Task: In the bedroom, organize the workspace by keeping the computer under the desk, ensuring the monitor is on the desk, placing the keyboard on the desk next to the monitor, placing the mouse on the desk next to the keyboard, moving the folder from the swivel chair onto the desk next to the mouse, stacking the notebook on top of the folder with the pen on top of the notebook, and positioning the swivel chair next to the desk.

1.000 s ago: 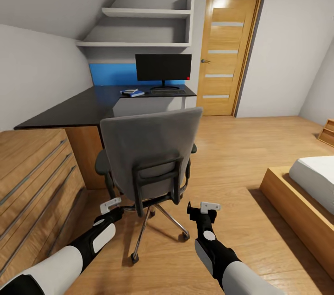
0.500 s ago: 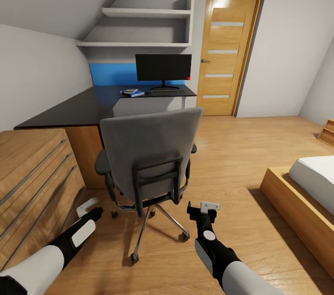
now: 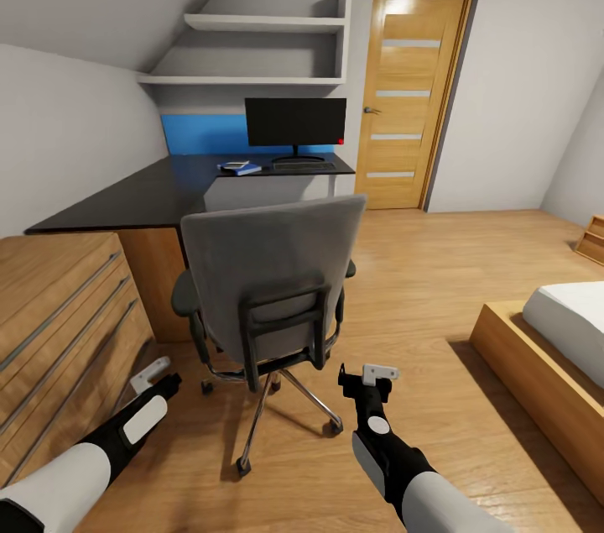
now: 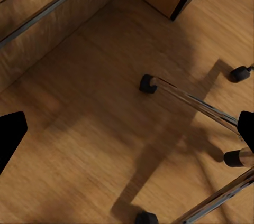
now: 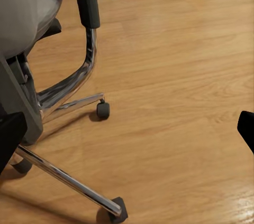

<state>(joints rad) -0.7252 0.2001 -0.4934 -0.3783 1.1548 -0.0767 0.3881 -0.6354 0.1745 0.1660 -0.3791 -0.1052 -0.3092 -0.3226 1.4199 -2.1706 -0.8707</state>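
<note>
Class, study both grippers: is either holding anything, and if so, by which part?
Nothing is held. The left gripper and right gripper both hang open above bare floor, apart from the swivel chair.

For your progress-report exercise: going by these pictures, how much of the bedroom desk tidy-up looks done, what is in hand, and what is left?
Done: the monitor and keyboard sit on the desk. In hand: nothing; the left hand and right hand hang open behind the swivel chair. Left: pushing the chair to the desk. The chair back hides its seat, and mouse, pen and computer cannot be made out.

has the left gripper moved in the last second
Yes. The left gripper has swung out from the swivel chair base toward the wooden dresser, and sits at about the same height in the head view.
</note>
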